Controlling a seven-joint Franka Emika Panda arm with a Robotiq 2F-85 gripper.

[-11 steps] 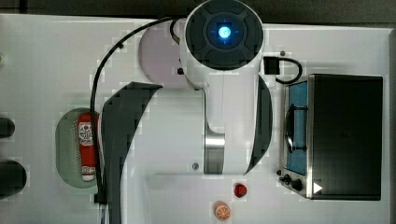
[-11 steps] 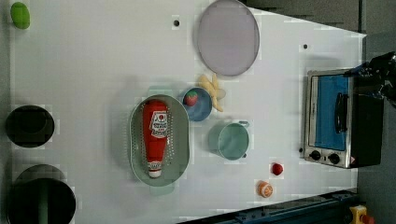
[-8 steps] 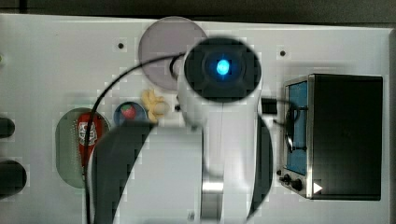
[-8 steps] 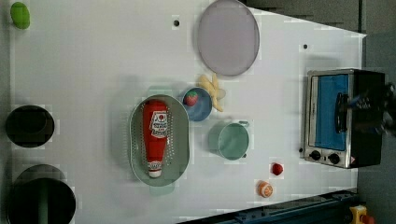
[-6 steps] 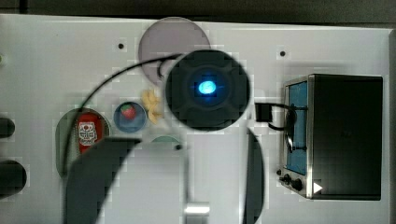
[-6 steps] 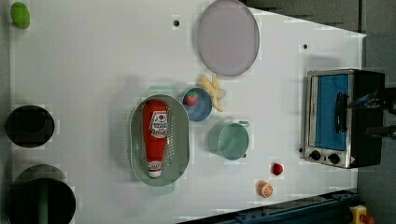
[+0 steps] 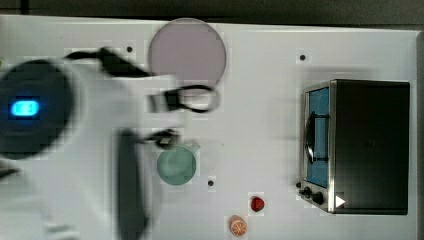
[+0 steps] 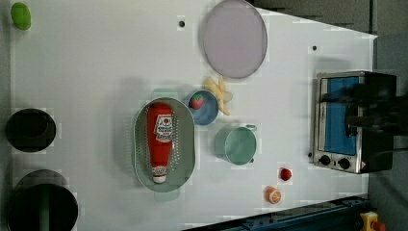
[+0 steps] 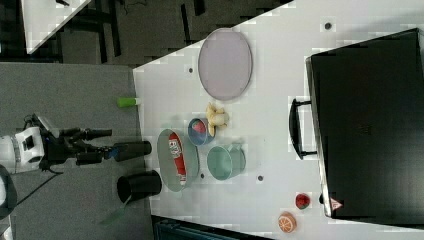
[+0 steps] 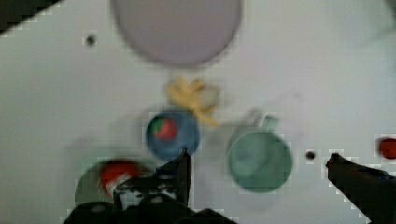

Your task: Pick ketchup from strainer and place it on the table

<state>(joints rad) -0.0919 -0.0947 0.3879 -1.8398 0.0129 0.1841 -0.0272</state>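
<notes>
Wrist view: we're approaching, gripper [image 10: 259, 168] standing wide open, empty. Ketchup [image 10: 115, 173] is lying in the strainer [image 8: 184, 144] beside one jaw; next we're centring, then descending.

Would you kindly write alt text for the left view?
A red ketchup bottle lies inside a pale green strainer on a white table. To the left view's right sit a green cup and a toaster oven.
</notes>
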